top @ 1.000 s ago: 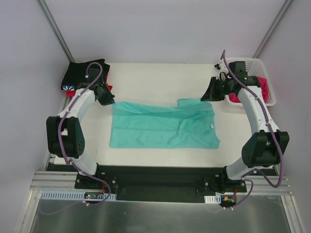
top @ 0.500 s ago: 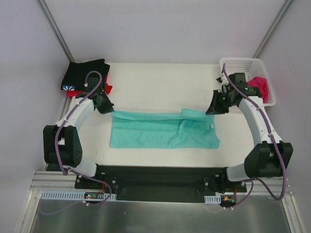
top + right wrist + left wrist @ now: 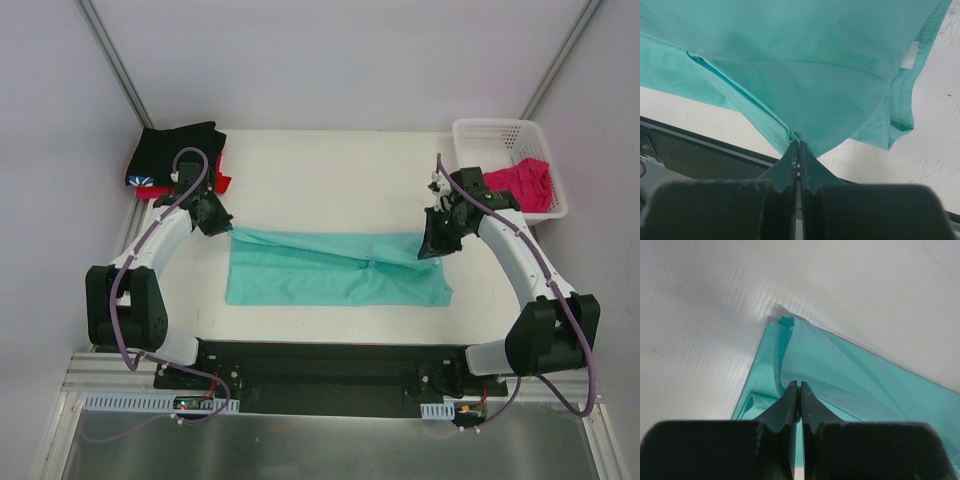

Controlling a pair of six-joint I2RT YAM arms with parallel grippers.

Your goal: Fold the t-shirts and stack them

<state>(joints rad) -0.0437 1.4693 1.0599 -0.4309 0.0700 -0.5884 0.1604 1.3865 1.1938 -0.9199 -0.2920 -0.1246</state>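
The teal-green t-shirt [image 3: 330, 275] lies in the middle of the white table [image 3: 330, 170], partly folded over itself. The left gripper [image 3: 799, 392] has its fingers pressed together on the shirt's far left corner and pinches the cloth there. The right gripper [image 3: 798, 145] pinches the far right side of the same shirt. Its fingers are squeezed tight on a fold of cloth that hangs a little above the table. A black t-shirt [image 3: 175, 150] sits in a pile at the far left corner of the table. A bit of a red t-shirt [image 3: 222, 184] peeks out from under it. A magenta-pink t-shirt [image 3: 522, 185] lies crumpled in the white basket [image 3: 495, 135] at the far right corner.
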